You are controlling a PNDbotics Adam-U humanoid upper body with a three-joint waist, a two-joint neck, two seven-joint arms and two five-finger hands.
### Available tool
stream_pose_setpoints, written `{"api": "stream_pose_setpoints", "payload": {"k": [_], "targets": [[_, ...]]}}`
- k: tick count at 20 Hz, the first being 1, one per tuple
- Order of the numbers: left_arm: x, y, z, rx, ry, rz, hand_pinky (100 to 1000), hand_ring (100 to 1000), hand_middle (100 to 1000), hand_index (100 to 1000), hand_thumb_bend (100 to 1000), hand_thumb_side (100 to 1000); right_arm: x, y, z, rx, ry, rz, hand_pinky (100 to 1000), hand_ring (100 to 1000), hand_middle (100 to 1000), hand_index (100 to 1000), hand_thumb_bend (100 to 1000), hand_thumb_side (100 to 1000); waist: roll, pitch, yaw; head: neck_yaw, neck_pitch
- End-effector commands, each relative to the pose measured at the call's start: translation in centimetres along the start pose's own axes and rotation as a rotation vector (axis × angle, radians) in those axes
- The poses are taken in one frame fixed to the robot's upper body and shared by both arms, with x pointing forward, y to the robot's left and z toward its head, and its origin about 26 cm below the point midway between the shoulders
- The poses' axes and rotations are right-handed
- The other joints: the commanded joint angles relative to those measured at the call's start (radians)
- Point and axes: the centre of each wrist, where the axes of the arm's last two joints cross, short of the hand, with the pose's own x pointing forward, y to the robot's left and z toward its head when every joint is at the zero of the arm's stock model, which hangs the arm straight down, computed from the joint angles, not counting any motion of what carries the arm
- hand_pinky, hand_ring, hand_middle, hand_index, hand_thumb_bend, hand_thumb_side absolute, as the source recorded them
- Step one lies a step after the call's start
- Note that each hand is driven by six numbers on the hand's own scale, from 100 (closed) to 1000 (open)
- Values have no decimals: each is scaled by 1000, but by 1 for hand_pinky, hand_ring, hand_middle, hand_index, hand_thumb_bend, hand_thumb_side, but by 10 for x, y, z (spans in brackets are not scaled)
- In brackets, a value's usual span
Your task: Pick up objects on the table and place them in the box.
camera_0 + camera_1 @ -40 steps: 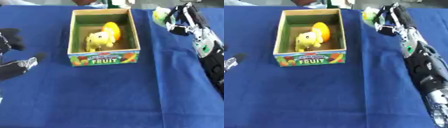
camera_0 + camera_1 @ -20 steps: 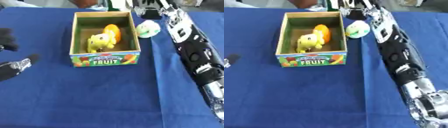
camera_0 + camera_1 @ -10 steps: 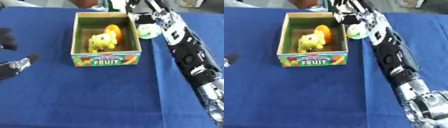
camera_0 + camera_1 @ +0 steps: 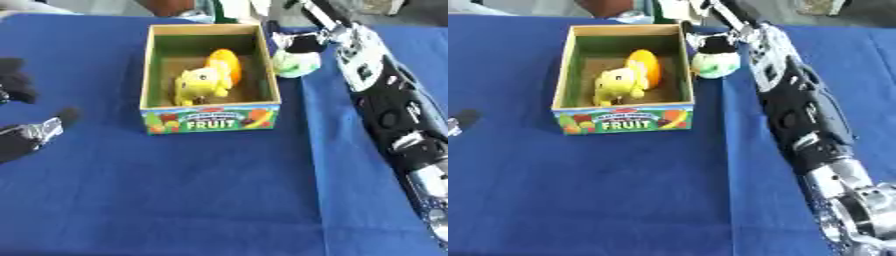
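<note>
The cardboard box (image 4: pixel 210 120) marked FRUIT stands at the middle back of the blue table. Inside it lie a yellow toy animal (image 4: pixel 199 85) and an orange piece (image 4: pixel 226 64). A pale green and white round object (image 4: pixel 715 63) rests on the table just outside the box's right wall. My right hand (image 4: pixel 300 42) sits on top of that object with dark fingers opened, letting go of it; the arm runs down to the lower right corner. My left hand (image 4: pixel 24 131) shows at the left edge, fingers spread and holding nothing.
A blue cloth (image 4: pixel 192 195) covers the table, bare in front of the box. My long right forearm (image 4: pixel 798 110) lies over the right side. A person's clothing shows past the far edge (image 4: pixel 175 6).
My right arm has swung left from the far right, carrying the pale green object to the box's right wall. The left hand has hardly moved.
</note>
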Motion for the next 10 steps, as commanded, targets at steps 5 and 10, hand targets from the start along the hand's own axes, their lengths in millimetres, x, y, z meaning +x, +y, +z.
{"api": "stream_pose_setpoints", "payload": {"k": [5,10], "targets": [[0,6,0,15,-1,-23,553,516,526,710,792,100,-22,-25,19,8,83,64,728,956,813,887,186,173,6,-20,-8,8,-4],[1,5,0,16,-4,-21,553,515,525,710,793,100,-32,-13,31,89,148,82,735,969,822,895,192,194,11,-16,-9,8,-8]]}}
